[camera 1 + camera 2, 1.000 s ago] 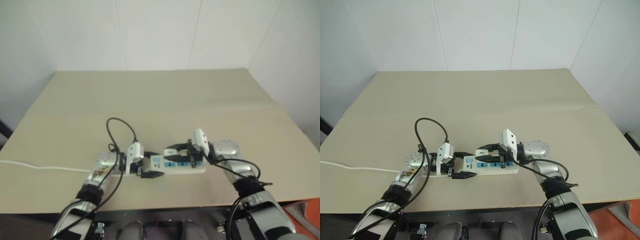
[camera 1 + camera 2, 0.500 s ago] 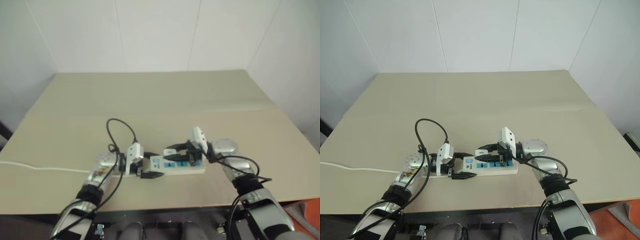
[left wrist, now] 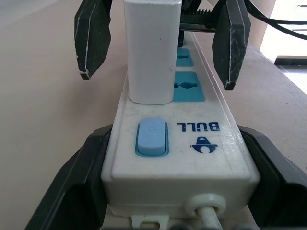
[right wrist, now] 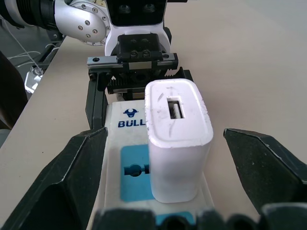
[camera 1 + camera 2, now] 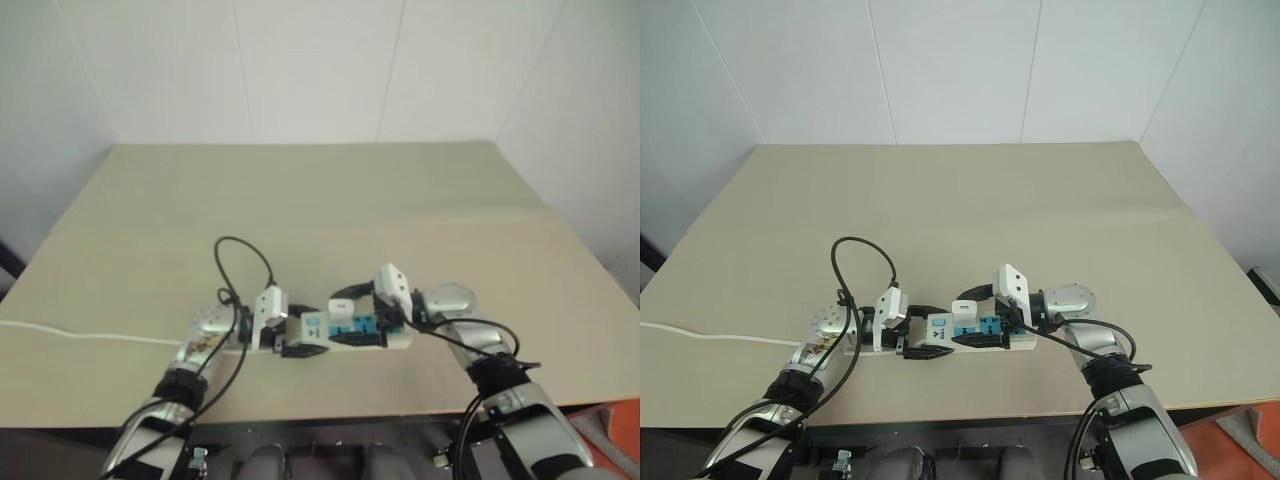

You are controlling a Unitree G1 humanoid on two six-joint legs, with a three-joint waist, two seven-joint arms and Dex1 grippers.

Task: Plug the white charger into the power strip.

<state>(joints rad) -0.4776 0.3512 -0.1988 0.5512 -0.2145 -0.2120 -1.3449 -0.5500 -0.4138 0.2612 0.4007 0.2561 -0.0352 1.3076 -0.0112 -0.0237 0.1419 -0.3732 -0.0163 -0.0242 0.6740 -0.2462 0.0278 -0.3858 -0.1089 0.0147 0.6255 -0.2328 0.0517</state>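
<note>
the white charger (image 4: 176, 143) stood upright in a blue-faced socket of the power strip (image 3: 180, 148), in the socket next to the pale blue switch (image 3: 152, 137) at the strip's cord end; its top face, with a small slot, pointed up; the power strip lay flat on the beige table (image 5: 970, 200), near the table's front edge, lengthwise between the two arms; a blue "bull" mark was printed beside the switch; further blue sockets (image 3: 188, 91) followed in a row beyond the charger; a thin white cord (image 5: 710, 337) ran from the strip's left end across the table toward its left edge; the left gripper (image 5: 923, 331) pinched the cord end of the strip, one black finger (image 3: 72, 187) against each long side of the housing; the right gripper (image 5: 975, 305) was placed over the strip from the opposite end, its two black fingers (image 4: 79, 167) spread wide, one on each side of the charger and clear of it; visible gaps separated both fingers from the charger's sides, so the charger stood unheld in its socket; a black cable (image 5: 855, 262) looped above the table surface behind the left wrist; white wall panels (image 5: 960, 70) rose behind the table.
</note>
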